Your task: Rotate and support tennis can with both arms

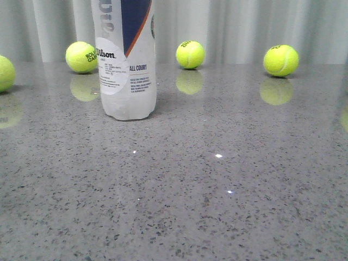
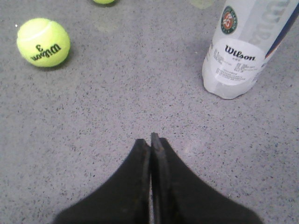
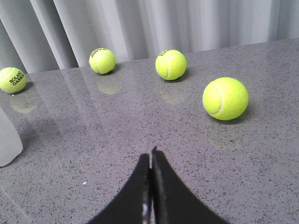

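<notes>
Tennis can (image 1: 126, 60) upright on table (image 1: 217, 190), long axis vertical; left gripper (image 2: 151, 140), right gripper (image 3: 150, 156) pressed together, empty.

The front camera sits low, close to the desk (image 1: 217, 206), looking forward toward a curtain; the tennis can (image 1: 126, 60) stands near enough that its top is cut off. The left wrist camera looks steeply down past its closed left pincer (image 2: 151, 140) at the desk and the can's base (image 2: 231, 70). The right wrist camera looks more level over its closed right pincer (image 3: 151, 156) toward the curtain. Both the front and right wrist views show the far tennis balls (image 3: 171, 64), probably the same ones.
</notes>
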Tool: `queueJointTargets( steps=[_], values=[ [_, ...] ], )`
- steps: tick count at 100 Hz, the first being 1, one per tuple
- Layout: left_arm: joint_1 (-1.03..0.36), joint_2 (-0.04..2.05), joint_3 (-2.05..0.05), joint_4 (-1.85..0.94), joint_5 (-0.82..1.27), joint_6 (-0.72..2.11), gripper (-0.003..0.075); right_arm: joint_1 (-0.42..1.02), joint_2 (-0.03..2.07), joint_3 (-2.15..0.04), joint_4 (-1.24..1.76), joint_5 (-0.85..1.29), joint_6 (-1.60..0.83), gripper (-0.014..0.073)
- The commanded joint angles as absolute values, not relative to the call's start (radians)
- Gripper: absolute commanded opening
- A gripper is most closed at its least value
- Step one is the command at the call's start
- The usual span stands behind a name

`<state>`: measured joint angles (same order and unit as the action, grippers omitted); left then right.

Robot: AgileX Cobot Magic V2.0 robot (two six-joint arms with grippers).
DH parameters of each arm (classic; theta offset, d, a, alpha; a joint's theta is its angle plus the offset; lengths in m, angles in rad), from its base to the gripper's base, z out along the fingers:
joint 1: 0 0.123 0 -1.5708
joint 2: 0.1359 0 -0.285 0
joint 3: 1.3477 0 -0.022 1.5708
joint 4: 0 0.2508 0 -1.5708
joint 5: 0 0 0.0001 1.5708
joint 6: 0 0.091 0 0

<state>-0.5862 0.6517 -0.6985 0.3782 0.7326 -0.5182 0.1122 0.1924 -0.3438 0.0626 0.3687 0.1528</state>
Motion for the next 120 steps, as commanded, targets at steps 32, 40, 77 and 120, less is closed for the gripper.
queueJointTargets(
  steps=[32,40,77,120],
  values=[
    [-0.584,0.620,-0.680,0.517,0.643,-0.568,-0.0021,0.108,0.200,-0.369,0.063,0.296,0.152,-0.0064],
    [-0.562,0.611,-0.660,0.520,0.583,-0.568,-0.0021,0.108,0.200,-0.369,0.063,0.296,0.152,-0.0064],
    [-0.345,0.512,-0.467,0.373,0.218,-0.358,-0.0021,0.108,0.200,-0.369,0.063,0.296,0.152,-0.0064],
    [-0.176,0.366,-0.234,0.015,-0.026,0.025,-0.0021,0.108,0.200,-0.369,0.063,0.296,0.152,-0.0064]
  ],
)
